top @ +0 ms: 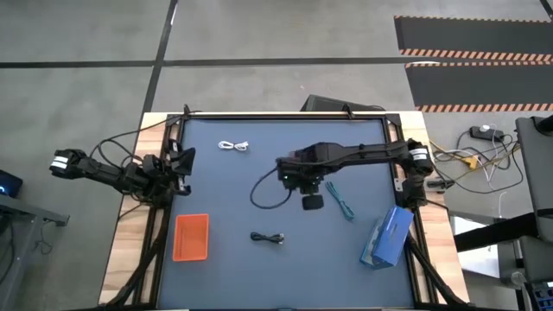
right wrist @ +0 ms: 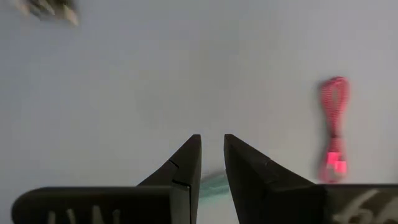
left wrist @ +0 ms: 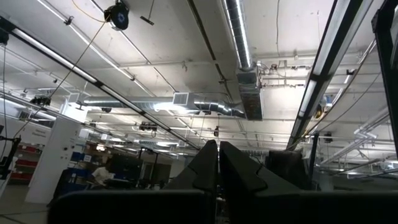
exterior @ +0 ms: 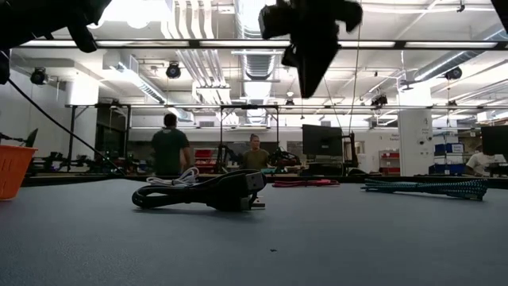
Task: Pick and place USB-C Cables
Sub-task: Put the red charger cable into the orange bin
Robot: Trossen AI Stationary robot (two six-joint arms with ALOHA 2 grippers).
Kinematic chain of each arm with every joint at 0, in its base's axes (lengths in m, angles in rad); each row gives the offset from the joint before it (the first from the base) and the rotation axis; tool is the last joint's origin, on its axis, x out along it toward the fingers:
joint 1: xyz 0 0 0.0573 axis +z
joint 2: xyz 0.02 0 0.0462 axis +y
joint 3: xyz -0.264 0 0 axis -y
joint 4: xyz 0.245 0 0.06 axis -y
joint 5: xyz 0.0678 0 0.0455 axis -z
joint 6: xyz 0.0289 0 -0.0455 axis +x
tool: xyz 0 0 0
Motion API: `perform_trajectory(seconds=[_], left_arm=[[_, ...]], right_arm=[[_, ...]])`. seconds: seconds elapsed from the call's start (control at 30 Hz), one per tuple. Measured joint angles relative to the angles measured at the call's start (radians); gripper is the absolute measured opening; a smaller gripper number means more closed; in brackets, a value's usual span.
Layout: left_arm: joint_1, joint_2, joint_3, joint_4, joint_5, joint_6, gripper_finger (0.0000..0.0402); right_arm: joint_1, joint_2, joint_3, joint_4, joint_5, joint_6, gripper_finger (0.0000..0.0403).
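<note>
While the orange tray (top: 191, 237) sits bare at seven o'clock, all four cables lie outside; the right gripper (right wrist: 212, 163), fingers slightly apart, holds nothing.

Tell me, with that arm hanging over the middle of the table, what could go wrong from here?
The right gripper hangs above the mat with its fingers only slightly apart; the teal cable and pink cable lie well apart, so a grab between them might catch neither. The cables are thin and flat on the mat, so the fingers may slide off. The orange tray sits across the table, past the black cable; a loosely held cable might drop on the way.
</note>
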Motion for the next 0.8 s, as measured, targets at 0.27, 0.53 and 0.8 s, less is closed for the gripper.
perform_trajectory(seconds=[0.27, 0.53, 0.8], left_arm=[[0.000, 0.007, -0.001, -0.003, 0.000, 0.000, 0.0002], [0.000, 0.008, -0.001, -0.002, 0.000, 0.000, 0.0002], [0.000, 0.010, -0.001, -0.003, 0.000, 0.000, 0.0002]], right_arm=[[-0.109, 0.085, -0.005, 0.075, 0.142, -0.022, 0.0061], [-0.247, 0.160, -0.005, 0.138, 0.106, -0.073, 0.0061], [-0.355, 0.229, -0.005, 0.185, -0.030, -0.091, 0.0061]])
